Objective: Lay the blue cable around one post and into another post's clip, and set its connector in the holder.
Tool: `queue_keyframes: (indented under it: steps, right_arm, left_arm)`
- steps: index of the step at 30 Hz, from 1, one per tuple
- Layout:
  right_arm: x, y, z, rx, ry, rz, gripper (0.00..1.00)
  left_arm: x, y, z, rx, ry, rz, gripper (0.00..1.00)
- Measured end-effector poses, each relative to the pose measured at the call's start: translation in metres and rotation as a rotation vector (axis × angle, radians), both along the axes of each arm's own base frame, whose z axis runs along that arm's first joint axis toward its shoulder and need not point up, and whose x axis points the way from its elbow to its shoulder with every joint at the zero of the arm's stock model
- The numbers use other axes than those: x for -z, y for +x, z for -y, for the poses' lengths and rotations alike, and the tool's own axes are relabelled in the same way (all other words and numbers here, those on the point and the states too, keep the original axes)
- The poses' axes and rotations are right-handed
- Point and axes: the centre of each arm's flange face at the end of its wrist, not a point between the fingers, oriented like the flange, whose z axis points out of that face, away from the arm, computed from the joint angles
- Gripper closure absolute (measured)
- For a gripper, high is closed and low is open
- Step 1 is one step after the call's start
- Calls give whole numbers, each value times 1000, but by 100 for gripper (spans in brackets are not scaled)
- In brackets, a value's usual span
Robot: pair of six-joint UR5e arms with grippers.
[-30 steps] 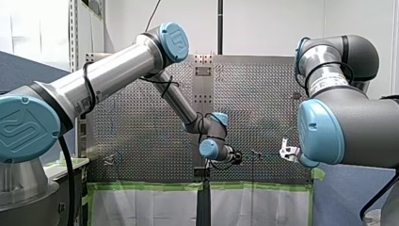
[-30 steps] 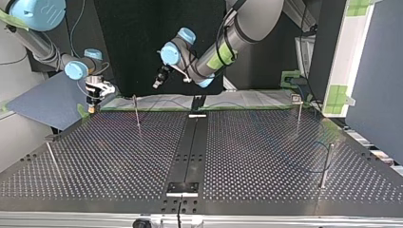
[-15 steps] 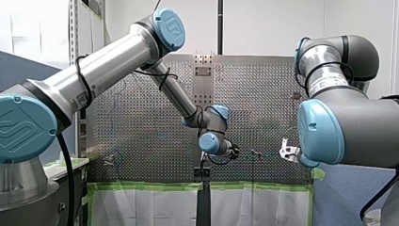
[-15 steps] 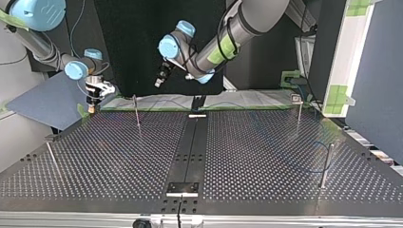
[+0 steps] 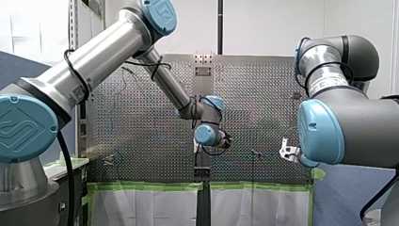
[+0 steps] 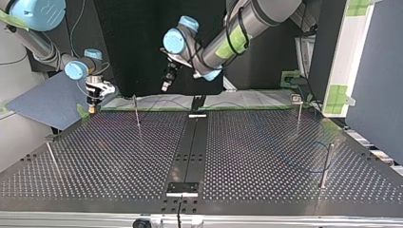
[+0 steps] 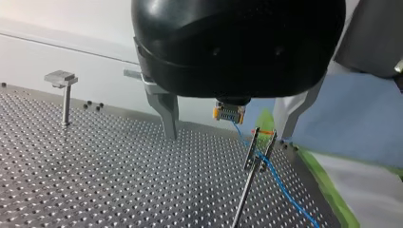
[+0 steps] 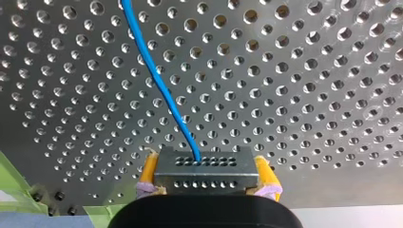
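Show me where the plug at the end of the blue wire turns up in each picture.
Right wrist view: the connector is clamped between my right hand's yellow pads.
Left wrist view: the connector sits ahead, past the clip post.
Top view: far left, at my right hand's tip, too small to detail.
Front view: not discernible; only my right hand shows, at the right.
Shared landmark: the green tape edging the table.

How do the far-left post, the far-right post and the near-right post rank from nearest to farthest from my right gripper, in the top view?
1. The far-left post: beside my right gripper, at the view's left.
2. The far-right post: across the table, along the far edge.
3. The near-right post: across too, and closer to the camera.
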Motion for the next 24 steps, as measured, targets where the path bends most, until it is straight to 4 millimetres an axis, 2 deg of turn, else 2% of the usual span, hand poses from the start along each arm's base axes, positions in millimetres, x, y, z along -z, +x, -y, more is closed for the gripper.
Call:
queue_keyframes:
  steps: [12, 24]
  right_arm:
    - [1, 0, 0, -2, 2, 1, 100]
    - [1, 1, 0, -7, 0, 8, 100]
  left_arm:
    - [-27, -32, -34, -58, 111, -3, 0]
    - [-57, -34, -62, -76, -38, 13, 0]
